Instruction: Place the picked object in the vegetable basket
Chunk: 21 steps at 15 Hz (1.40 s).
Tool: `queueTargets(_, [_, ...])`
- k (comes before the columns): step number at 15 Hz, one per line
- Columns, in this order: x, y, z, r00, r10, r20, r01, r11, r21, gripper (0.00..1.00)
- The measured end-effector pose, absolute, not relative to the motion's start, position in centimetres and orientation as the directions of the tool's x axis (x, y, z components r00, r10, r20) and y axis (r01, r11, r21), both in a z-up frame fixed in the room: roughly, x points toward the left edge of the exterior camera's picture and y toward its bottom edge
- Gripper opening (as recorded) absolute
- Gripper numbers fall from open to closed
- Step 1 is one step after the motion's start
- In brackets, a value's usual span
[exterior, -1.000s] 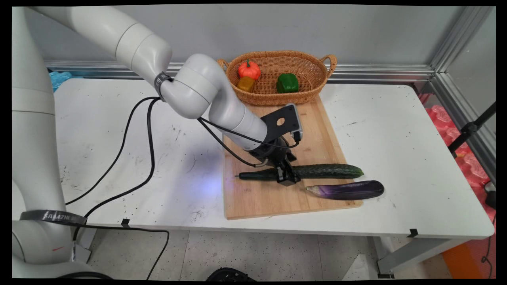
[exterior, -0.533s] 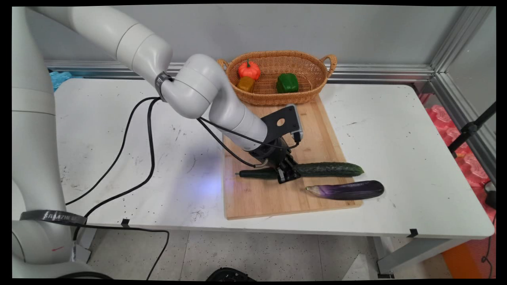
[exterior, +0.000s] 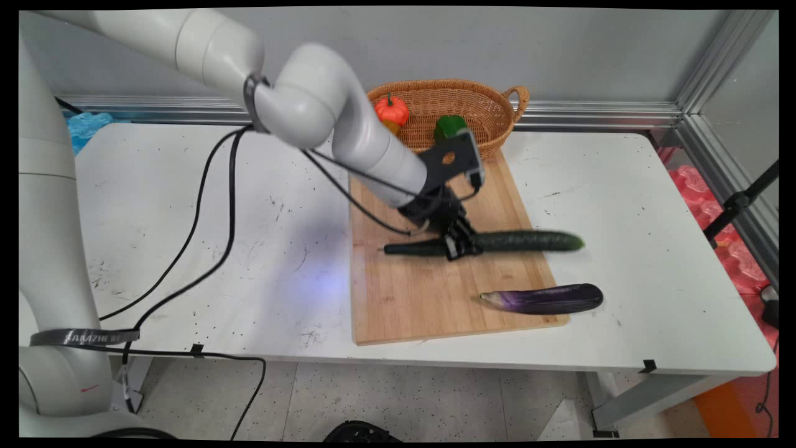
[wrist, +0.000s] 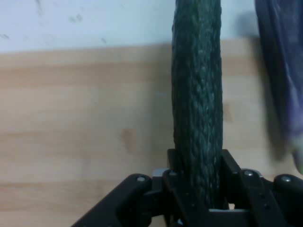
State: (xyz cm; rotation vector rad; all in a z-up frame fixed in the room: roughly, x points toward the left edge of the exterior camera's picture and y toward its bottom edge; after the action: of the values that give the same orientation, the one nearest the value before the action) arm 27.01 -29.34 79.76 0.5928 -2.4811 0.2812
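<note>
Item: cucumber (exterior: 528, 240), long, dark green, warty skin; grasped in the black two-finger hand (exterior: 461, 244) somewhat left of its middle, lying roughly level and clear of the wooden cutting board (exterior: 435, 298) beneath it, its right end reaching out past the board's right edge over the white bench (exterior: 622, 205). In the hand view the cucumber (wrist: 198, 94) runs up from between the fingers (wrist: 176, 161), which press on it from either side, with board grain behind and beneath it. Item: eggplant (exterior: 542, 298), purple with a pale stem end, lying on the near right part of the board, tip overhanging onto the bench, well apart from the hand; a purple edge of it shows at the right of the hand view (wrist: 284, 71). Item: wicker basket (exterior: 491, 102), oval, two handles, at the far end of the board against the wall; holds an orange pumpkin-shaped piece (exterior: 392, 110), a yellow piece and a green pepper (exterior: 449, 126), the last two partly covered by the arm. Status, as judged from the layout: cucumber gripped and off the board, not set down anywhere; eggplant untouched on the board; three pieces lying in the basket.
</note>
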Motion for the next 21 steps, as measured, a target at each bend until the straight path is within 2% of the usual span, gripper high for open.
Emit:
queueTargets(10, [30.5, -37.1, 86.6, -0.724, -0.317, 0.613, -0.498, 0.855, -0.146, 0.00])
queueTargets(21, [34.8, -46.8, 89.6, -0.676, -0.309, 0.669, -0.594, 0.766, -0.247, 0.00])
